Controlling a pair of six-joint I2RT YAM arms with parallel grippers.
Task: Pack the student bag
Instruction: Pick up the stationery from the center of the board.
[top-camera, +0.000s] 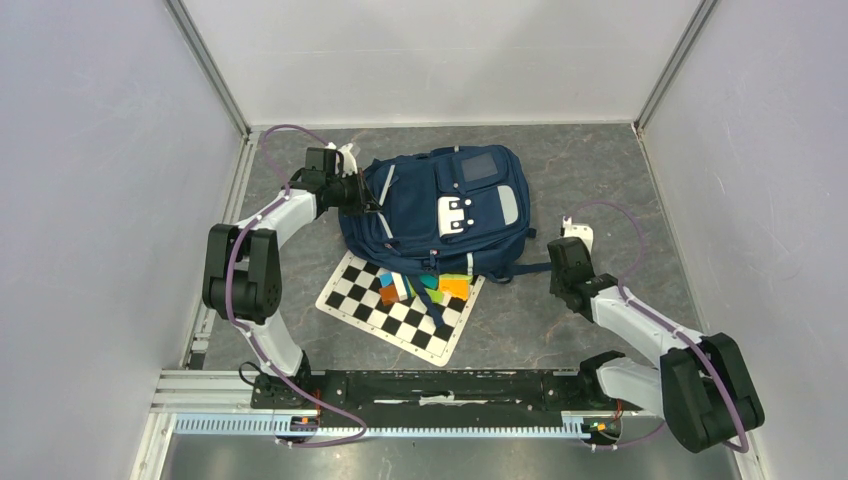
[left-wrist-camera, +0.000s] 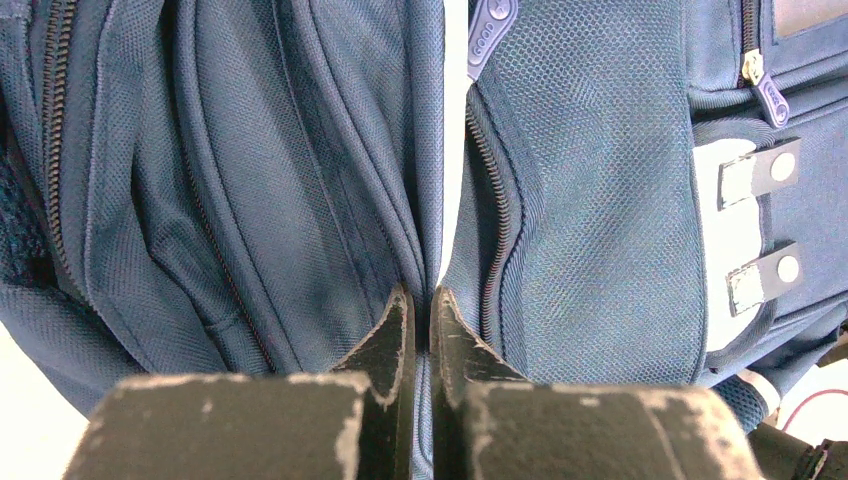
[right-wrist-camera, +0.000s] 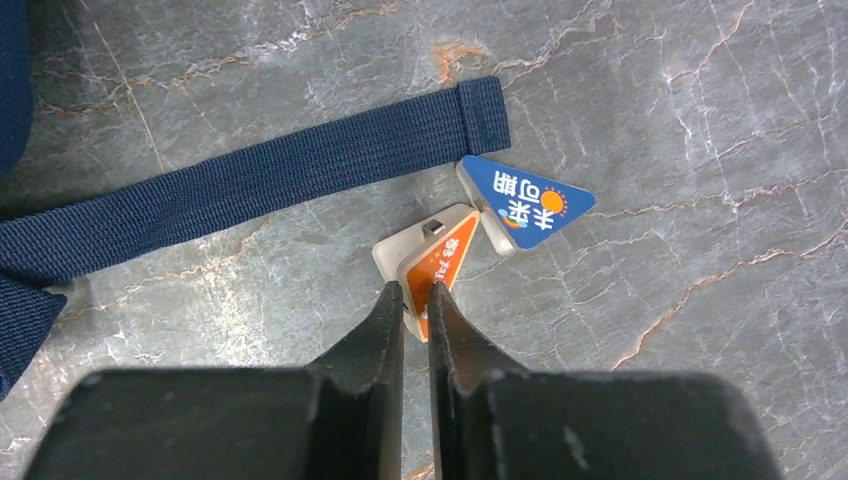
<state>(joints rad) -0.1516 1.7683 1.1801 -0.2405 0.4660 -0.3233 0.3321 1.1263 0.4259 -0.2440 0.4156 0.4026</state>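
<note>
Looking down on a grey marbled table (top-camera: 600, 330). Finding the bag (top-camera: 440, 200) lying front up at mid-table, toward the back, its near edge overlapping a board (top-camera: 365, 300). Pinching a fold of bag fabric beside a zip, at the bag's left side, with the left gripper (left-wrist-camera: 422, 300), fingers pressing almost together on the cloth. Showing black and white checks on the board, lying askew just in front of the bag. Trailing a strap (right-wrist-camera: 250, 195) from the bag flat across the table to the right, its stitched end lying just beside two triangles. Carrying several bright blocks (top-camera: 400, 290) along the board's far edge, right against the bag: orange, blue, green, yellow among them. Squeezing a corner of the orange triangle (right-wrist-camera: 440, 265) with the right gripper (right-wrist-camera: 412, 295), fingers standing nearly together around it. Touching that piece at one corner, and lying flat on the table: the blue triangle (right-wrist-camera: 530, 200), bearing white characters and a small sun.
</note>
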